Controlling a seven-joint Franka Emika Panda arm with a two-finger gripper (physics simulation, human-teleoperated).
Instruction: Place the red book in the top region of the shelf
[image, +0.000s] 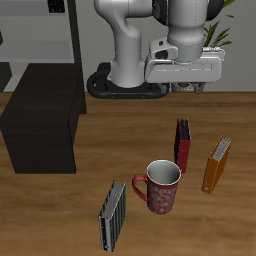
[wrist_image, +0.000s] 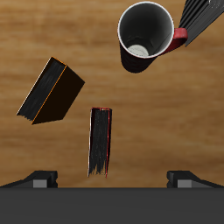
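**Inspector:** State of the gripper (image: 181, 84)?

**Assessor:** Spread and holding nothing. In the wrist view both fingertips (wrist_image: 39, 179) sit wide apart with bare wood between them. It hangs above the table, not in contact with anything.

**Inspector:** And the red book (image: 183, 146)?

**Assessor:** Standing upright on the table (image: 110, 160), almost directly below the gripper, page edges up. The shelf (image: 42, 128) is well apart from the gripper, off to one side, its flat top bare.

**Inspector:** Risks?

**Assessor:** In my judgement, three. The book is thin and upright; a descent slightly off line would push it over. The mug (image: 163, 186) stands near it and the orange-yellow book (image: 216, 164) just beyond, so wide fingers could clip either. A shallow pinch near the top edge may let the book swing during the carry. The grey striped book (image: 112, 215) is clear of the path.
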